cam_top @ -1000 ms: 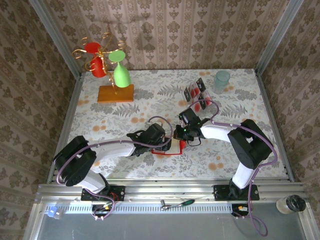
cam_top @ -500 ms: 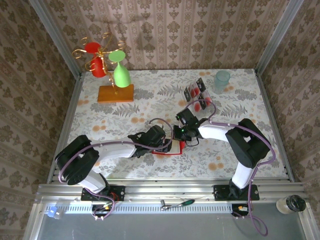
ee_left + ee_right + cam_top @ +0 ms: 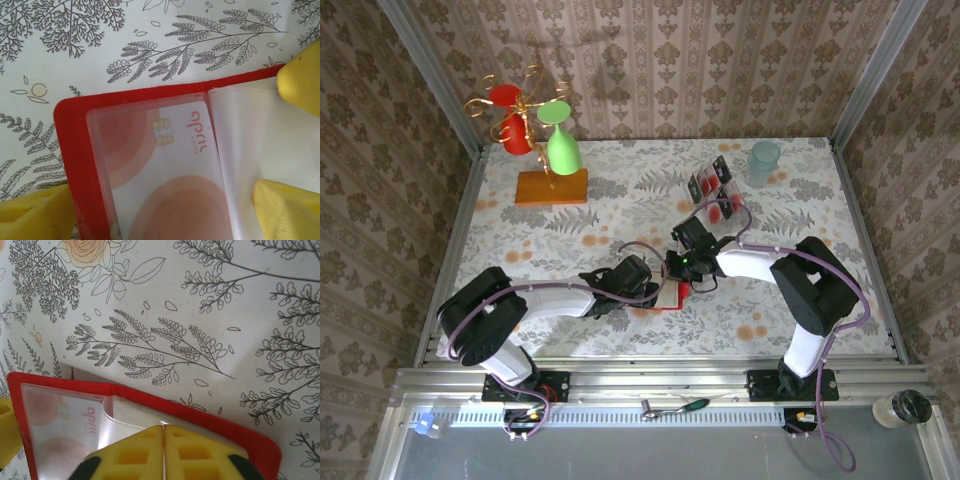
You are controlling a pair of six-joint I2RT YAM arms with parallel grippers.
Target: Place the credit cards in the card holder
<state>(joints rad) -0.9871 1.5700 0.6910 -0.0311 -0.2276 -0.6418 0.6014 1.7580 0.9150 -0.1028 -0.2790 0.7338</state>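
With the left gripper [image 3: 157, 212] released, its fingers [image 3: 30, 215] spread wide rather than pinning anything, the card holder [image 3: 75, 150] could skid or lift off the desk [image 3: 75, 50] if its pocket leaf is tugged. The credit card [image 3: 165, 165] seated in the clear pocket might then slide out. The thin leaf may also slip from the right gripper [image 3: 164, 440], which is clenched on its edge. The holder lies open directly beneath the left gripper, between its fingers, and just under and ahead of the right gripper's tips.
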